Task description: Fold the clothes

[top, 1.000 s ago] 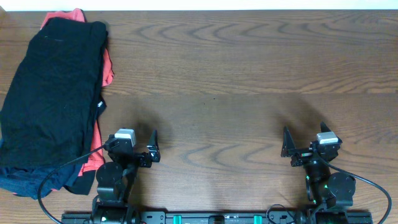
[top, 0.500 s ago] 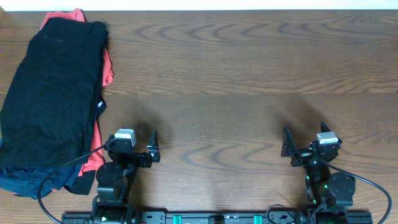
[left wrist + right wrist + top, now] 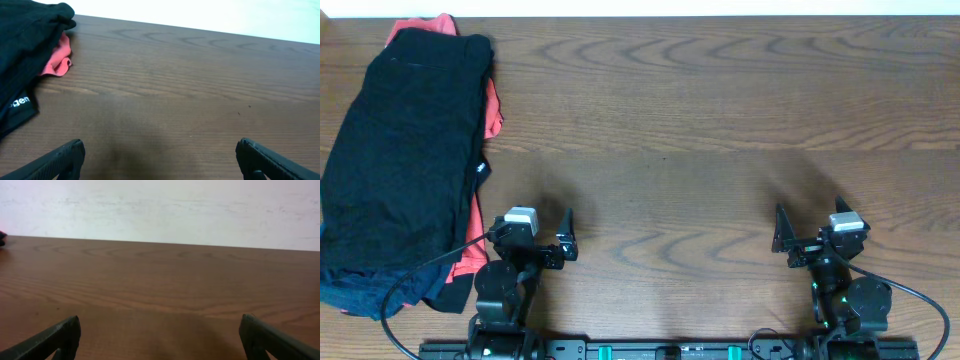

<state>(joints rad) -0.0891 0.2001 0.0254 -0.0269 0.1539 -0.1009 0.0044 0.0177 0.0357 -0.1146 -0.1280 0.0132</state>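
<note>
Clothes: one loose pile on the far-left part of the wooden table, running from the far edge down towards the near-left corner.
- Top layer: plain black garment, lying flat and covering most of the pile.
- Beneath: coral-red tee, showing along the pile's right side and at its far end.
- Lowest, near left: navy-blue fabric, only its edge visible.
- Label: small, pale lettering on black, on the pile's right side; text only partly visible.

Left gripper: near edge, just beside the pile's right side, jaws spread wide, nothing held.

Right gripper: near edge, right half, well apart from the clothes, jaws spread wide, nothing held.
</note>
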